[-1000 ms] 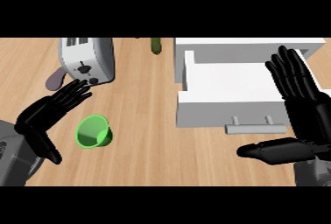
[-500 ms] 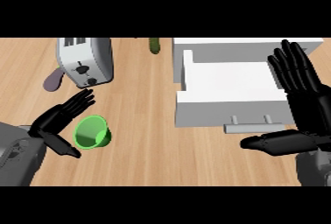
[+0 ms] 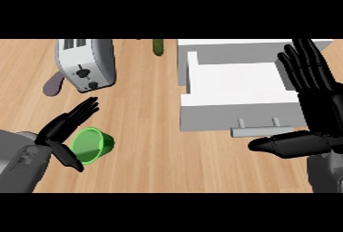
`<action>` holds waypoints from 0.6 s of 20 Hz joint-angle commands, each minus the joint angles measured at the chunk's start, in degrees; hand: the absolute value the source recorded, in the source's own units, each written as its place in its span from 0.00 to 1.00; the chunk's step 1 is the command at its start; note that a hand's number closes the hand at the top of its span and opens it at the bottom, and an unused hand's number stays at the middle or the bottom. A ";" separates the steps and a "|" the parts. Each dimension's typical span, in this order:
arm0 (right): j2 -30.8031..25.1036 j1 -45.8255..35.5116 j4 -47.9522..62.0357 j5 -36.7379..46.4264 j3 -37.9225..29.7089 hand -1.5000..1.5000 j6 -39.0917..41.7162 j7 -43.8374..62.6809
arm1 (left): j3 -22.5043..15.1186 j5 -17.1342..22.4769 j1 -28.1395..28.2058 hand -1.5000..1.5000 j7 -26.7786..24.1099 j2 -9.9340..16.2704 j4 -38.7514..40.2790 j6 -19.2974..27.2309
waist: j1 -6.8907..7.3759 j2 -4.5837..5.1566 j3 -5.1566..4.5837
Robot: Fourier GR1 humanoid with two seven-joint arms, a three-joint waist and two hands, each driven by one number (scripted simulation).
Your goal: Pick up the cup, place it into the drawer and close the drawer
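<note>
Step in hand, as judged: the grasp of the cup (image 3: 92,145), not yet made. The cup is green and lies tipped on the wooden tabletop (image 3: 147,136), its open mouth turned toward the left hand (image 3: 64,131).

The left hand is seen unclenched, nothing held; fingers are spread above and left of the rim, the thumb reaches below it, and the cup sits just at the opening between them. Whether any finger touches the rim cannot be told.

For a sound grasp, the hand would best be brought further over the cup, so that fingers and thumb close across opposite sides of the wall, not on the rim's edge alone; a tipped cup may roll if it is nudged.

The right hand (image 3: 315,108) is held flat, at rest over the white drawer (image 3: 231,88), which stands pulled out, well apart from the cup. Its handle (image 3: 258,131) faces the robot.
</note>
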 commanded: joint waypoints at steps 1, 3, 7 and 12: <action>-0.65 -1.48 1.49 -0.67 -1.01 0.00 0.53 -0.50 | -0.84 -1.39 -2.67 0.00 -9.61 -0.58 5.24 -5.24 | -0.79 0.63 -0.48; -0.45 0.89 -0.19 -1.32 -0.58 0.00 1.15 -0.09 | -1.88 -1.60 -0.21 0.00 -12.29 -2.45 5.16 -3.94 | -0.69 0.38 -0.46; -1.46 -3.00 2.02 -0.89 -0.97 0.00 1.08 0.65 | -3.52 -2.16 -0.13 0.00 -14.00 -3.77 5.67 -1.94 | -0.43 0.78 -0.59; -0.47 -0.16 -0.09 -1.29 -0.52 0.00 0.93 0.63 | -4.16 -1.72 -1.58 0.00 -14.67 -3.56 7.39 -2.24 | -1.05 0.61 -0.53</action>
